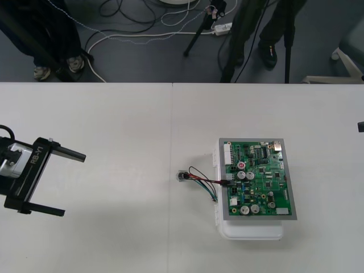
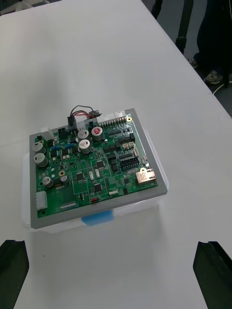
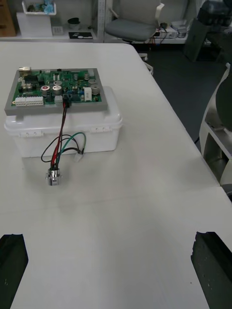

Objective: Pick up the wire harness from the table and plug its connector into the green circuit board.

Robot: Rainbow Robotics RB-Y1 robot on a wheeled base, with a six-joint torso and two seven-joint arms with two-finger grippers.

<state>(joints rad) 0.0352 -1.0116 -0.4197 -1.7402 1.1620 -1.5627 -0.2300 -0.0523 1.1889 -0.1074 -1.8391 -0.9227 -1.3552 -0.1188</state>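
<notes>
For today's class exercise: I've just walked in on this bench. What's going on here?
Nothing is being held right now. The wire harness has its round metal socket resting on the table beside the white base. Its wires climb to the green circuit board, where the black plug looks seated at the board's edge. The left pincer is open at the table's left side, well apart from the harness. The right pincer is open too, facing the board without touching it.
</notes>
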